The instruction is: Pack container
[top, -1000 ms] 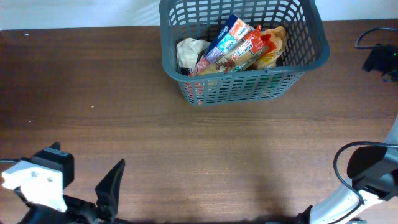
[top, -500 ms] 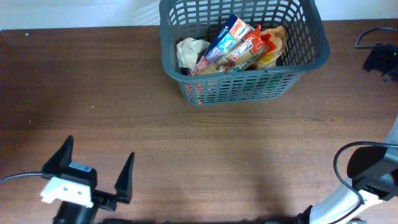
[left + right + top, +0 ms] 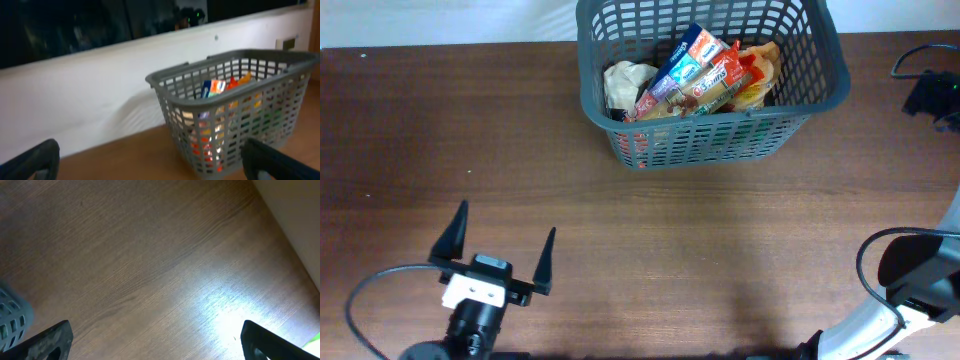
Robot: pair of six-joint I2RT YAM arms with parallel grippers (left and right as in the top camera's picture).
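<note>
Wooden table (image 3: 620, 220), filled container (image 3: 700, 145) at far edge, left end effector (image 3: 507, 217) (splayed)

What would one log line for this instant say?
basket: holds snack packets | left gripper: open, empty, facing basket | right gripper: open, empty, over table

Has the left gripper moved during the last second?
Yes. The left gripper has shifted to the right and forward across the table, nearer to the basket, which stayed in place.
</note>
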